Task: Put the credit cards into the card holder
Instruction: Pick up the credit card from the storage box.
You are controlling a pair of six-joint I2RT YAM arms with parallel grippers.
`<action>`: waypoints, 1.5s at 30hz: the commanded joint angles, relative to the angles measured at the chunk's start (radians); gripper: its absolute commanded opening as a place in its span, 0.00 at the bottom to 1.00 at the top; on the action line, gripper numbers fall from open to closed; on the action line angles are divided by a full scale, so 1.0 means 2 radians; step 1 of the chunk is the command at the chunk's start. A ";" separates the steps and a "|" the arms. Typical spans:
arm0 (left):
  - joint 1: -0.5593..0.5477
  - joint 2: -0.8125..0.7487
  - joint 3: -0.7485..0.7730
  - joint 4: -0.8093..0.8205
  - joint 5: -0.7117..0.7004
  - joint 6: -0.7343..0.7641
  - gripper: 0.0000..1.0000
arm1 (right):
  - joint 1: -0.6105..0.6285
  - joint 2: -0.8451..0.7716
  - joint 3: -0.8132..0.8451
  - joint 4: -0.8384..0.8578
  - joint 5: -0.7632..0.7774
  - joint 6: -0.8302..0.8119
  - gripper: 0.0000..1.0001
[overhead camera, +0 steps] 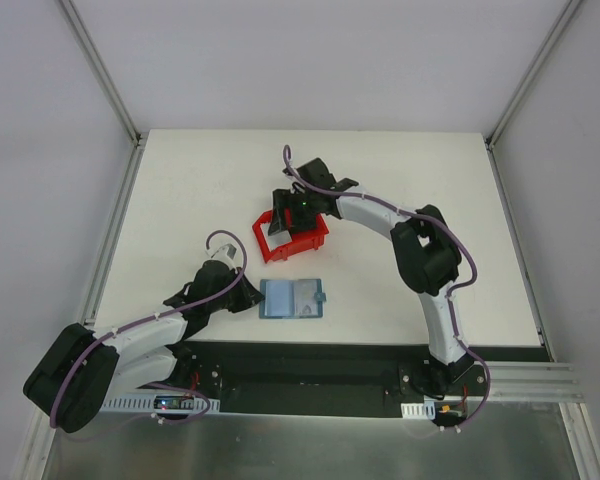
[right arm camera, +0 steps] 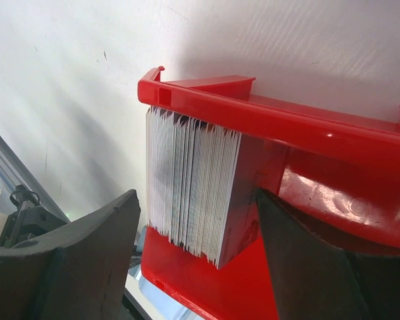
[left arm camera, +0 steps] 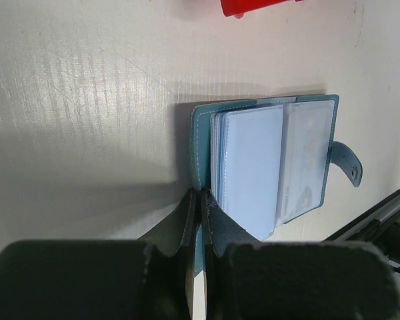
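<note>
The teal card holder (overhead camera: 292, 298) lies open on the table, its pale blue pockets facing up. In the left wrist view the card holder (left arm camera: 273, 160) has its snap tab at the right. My left gripper (left arm camera: 201, 195) is shut on the edge of its teal cover; in the top view the left gripper (overhead camera: 248, 297) sits at the holder's left edge. The credit cards (right arm camera: 193, 187) stand on edge as a thick white stack in the red bin (right arm camera: 287, 120). My right gripper (right arm camera: 195, 193) is open, one finger on each side of the stack, over the bin (overhead camera: 270, 245).
The red bin stands just behind the card holder, and its corner shows at the top of the left wrist view (left arm camera: 253, 5). A black strip (overhead camera: 320, 362) runs along the table's near edge. Metal frame posts (overhead camera: 100, 70) stand at the back corners.
</note>
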 commanded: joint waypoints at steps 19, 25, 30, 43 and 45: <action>-0.002 0.016 0.011 0.012 0.010 0.003 0.00 | -0.007 -0.037 0.004 0.020 -0.023 0.012 0.53; -0.002 0.016 0.010 0.014 0.010 0.002 0.00 | -0.010 -0.041 0.000 0.022 -0.023 0.011 0.46; -0.002 0.018 0.010 0.015 0.012 0.002 0.00 | -0.012 -0.042 -0.002 0.020 -0.021 0.011 0.36; -0.002 0.017 0.007 0.017 0.014 0.001 0.00 | -0.012 -0.048 0.007 -0.010 0.033 -0.016 0.11; -0.002 0.018 0.008 0.018 0.014 0.001 0.00 | -0.013 -0.048 0.016 -0.021 0.049 -0.025 0.07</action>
